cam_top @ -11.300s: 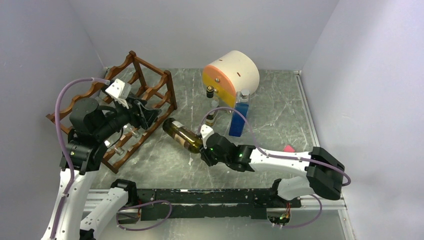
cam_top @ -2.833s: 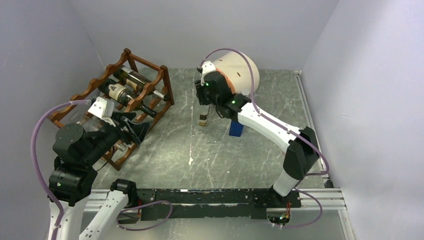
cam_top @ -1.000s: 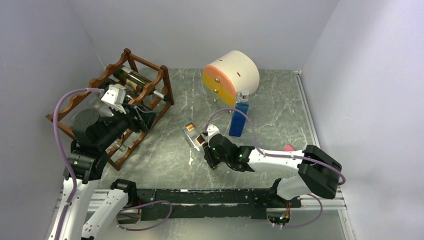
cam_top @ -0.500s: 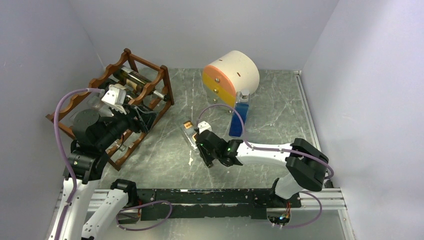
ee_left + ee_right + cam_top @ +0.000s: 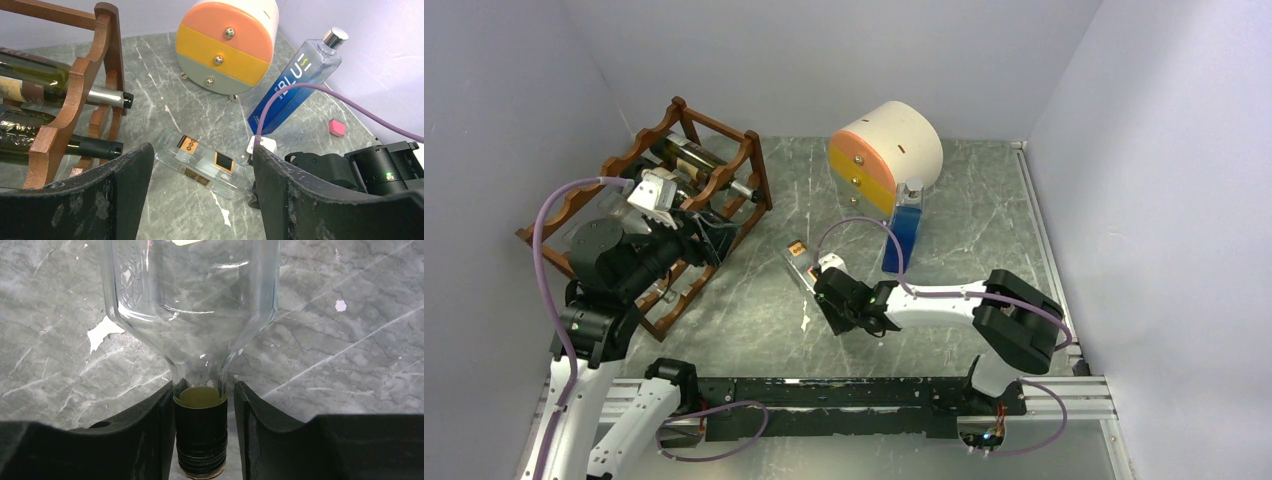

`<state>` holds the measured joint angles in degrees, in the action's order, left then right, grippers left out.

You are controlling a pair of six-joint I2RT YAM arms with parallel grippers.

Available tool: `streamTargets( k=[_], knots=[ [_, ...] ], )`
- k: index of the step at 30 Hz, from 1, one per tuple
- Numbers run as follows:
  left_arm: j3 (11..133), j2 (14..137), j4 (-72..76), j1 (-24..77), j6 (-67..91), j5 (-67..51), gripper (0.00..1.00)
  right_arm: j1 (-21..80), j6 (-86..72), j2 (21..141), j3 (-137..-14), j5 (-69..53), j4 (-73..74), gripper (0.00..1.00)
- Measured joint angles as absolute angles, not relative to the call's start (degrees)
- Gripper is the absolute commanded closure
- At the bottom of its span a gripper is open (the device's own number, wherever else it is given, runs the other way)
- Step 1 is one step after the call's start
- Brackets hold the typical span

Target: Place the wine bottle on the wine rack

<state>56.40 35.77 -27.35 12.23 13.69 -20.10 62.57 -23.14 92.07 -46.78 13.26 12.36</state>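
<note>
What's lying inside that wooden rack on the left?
A silver-necked bottle and a black-necked bottle lie on their sides in the wine rack, necks poking out. The left arm partly covers its nearer lower part, but clear bottle glass shows there.

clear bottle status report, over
Left jaws open, empty, at wine rack. Right jaws loose around clear bottle cap. Bottle lying on table, not racked. Two dark bottles occupy rack slots.

— Enclosure?
— Plain pale lilac walls (image 5: 824,60) are recorded on three sides.
— Surface?
— A grey marbled tabletop (image 5: 984,230) is listed, evenly lit; a metal rail (image 5: 1044,250) is fitted along its right edge.
</note>
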Motion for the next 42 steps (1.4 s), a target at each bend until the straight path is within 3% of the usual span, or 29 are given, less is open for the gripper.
streamTargets(
  k=[10, 16, 28, 42],
  knots=[
    [56.4, 35.6, -27.4, 12.2, 13.7, -20.1, 0.23, 62.7, -22.0, 94.7, -48.8, 14.4, 11.0, 0.57],
    [56.4, 35.6, -27.5, 12.2, 13.7, -19.7, 0.22, 62.7, -21.0, 96.5, -50.2, 15.4, 9.0, 1.00],
    [55.7, 36.2, -27.6, 12.2, 17.9, -18.2, 0.11, 62.7, -18.8, 88.7, -45.3, 15.6, 6.6, 1.00],
    [44.1, 38.9, -20.5, 12.2, 32.7, -24.4, 0.11, 62.7, -17.9, 74.7, -41.0, 15.7, 1.5, 1.00]
  ],
)
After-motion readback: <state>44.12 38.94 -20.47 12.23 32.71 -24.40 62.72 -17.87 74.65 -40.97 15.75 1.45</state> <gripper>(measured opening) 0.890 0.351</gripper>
